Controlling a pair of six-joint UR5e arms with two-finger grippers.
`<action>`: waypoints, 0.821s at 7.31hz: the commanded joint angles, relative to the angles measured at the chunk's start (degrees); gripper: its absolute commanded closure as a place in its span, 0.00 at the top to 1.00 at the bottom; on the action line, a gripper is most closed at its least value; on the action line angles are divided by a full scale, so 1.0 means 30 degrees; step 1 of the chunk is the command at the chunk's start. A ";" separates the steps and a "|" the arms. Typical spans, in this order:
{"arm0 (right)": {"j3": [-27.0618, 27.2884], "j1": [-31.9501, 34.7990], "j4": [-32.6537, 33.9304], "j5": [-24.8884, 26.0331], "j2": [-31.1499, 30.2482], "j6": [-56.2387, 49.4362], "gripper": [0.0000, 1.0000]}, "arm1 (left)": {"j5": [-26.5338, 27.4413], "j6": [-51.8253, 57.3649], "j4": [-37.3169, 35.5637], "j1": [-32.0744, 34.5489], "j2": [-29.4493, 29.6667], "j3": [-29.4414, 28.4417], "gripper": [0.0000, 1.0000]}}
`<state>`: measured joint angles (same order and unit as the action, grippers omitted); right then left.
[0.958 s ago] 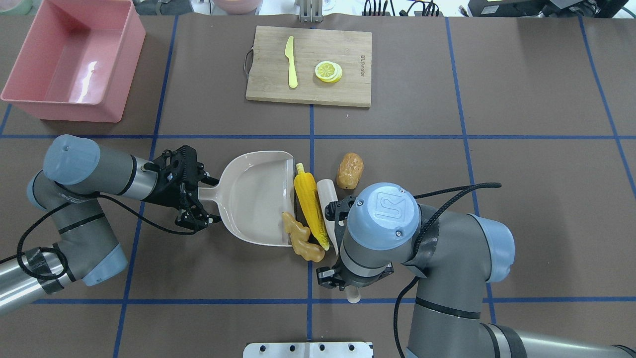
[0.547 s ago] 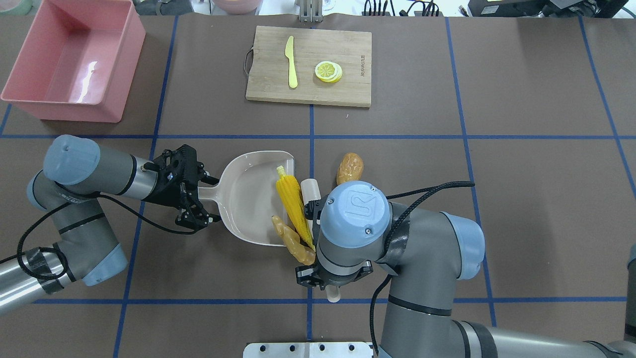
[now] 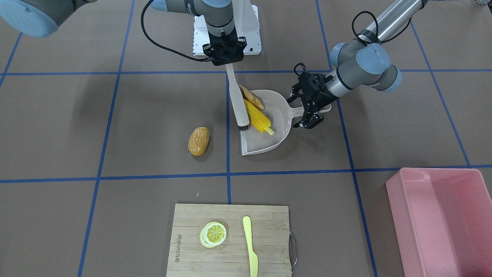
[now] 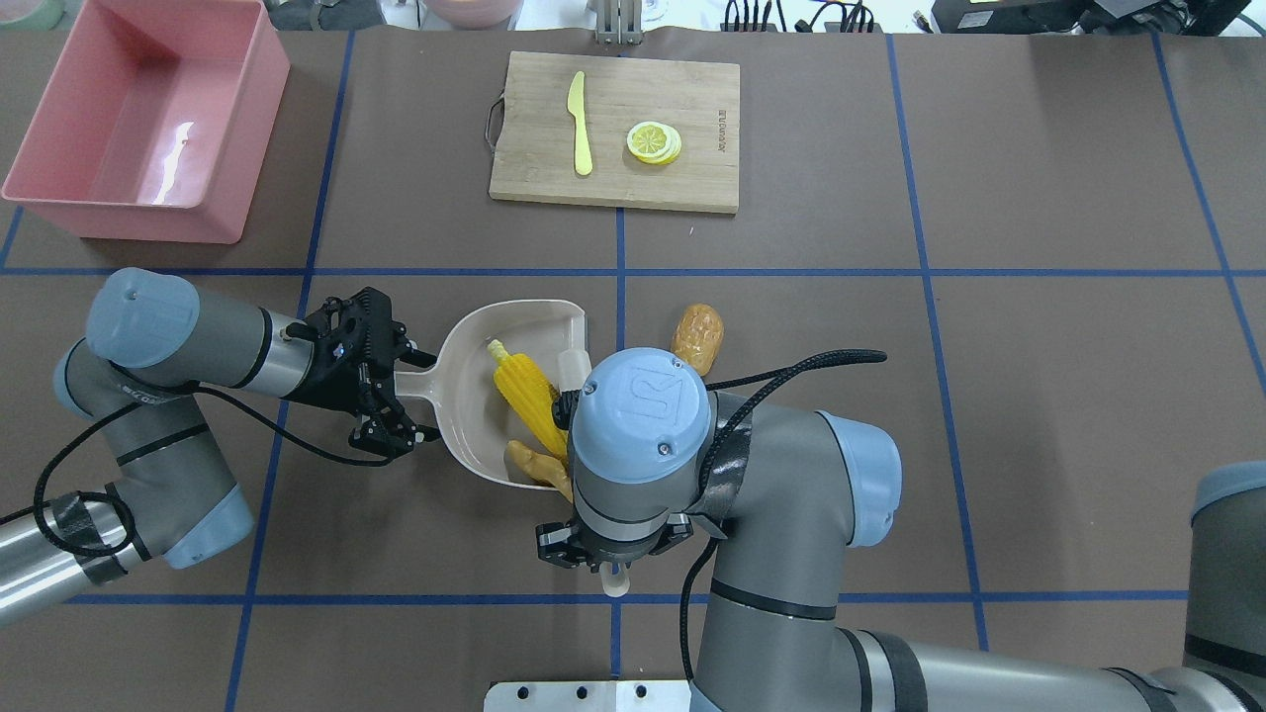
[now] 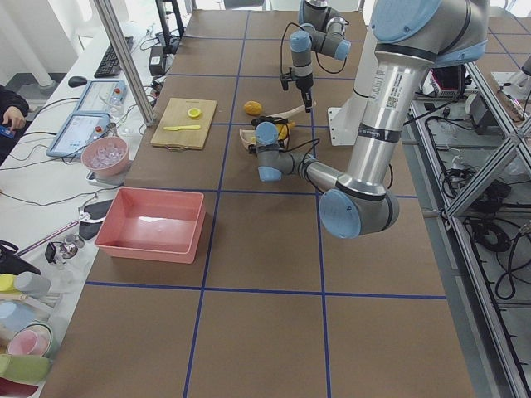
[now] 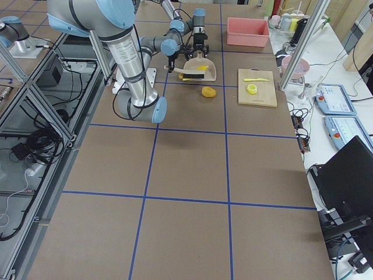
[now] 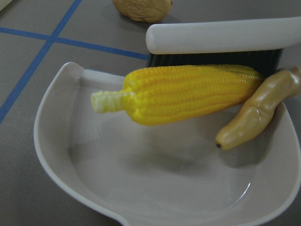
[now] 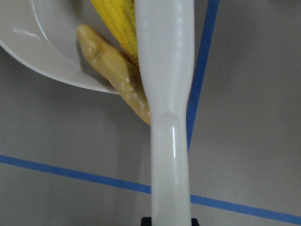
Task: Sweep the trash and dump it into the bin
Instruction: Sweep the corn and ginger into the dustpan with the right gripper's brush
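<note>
Right gripper clamps the white brush, its bristles against the corn cob and ginger root in the dustpan, whose handle the open left gripper hovers by. Orange-brown lump lies right of the brush; pink bin far left.

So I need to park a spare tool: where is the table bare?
Bare: the wide stretch beyond the cutting board on the robot's right, and the strip between the bin and that board. Crowded: around the dustpan, where the brush, corn cob, ginger root and both arms meet.
</note>
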<state>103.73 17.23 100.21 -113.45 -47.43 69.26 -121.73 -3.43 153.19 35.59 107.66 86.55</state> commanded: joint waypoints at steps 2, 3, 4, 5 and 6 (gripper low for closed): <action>-0.1118 0.0317 0.0172 -0.0382 0.1452 0.0061 0.00 | 0.0000 -0.0029 0.0000 -0.0029 0.0000 0.0006 0.97; -0.1092 0.1075 0.0201 -0.1401 0.1453 -0.0028 0.00 | 0.0000 -0.0029 0.0000 0.0000 0.0000 0.0006 0.97; -0.0889 0.1778 0.0550 -0.1933 0.1395 -0.0348 0.00 | 0.0000 -0.0029 0.0000 -0.0029 -0.0029 0.0006 0.97; -0.0829 0.2220 0.1075 -0.2054 0.1453 -0.1018 0.00 | 0.0000 0.0000 0.0000 -0.0029 -0.0029 0.0006 0.97; -0.0712 0.2776 0.1487 -0.2578 0.1453 -0.1605 0.00 | 0.0087 -0.0029 0.0000 -0.0029 -0.0029 0.0006 0.97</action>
<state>101.21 23.46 103.04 -119.53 -43.13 66.62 -121.66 -3.48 153.19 35.52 107.59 86.57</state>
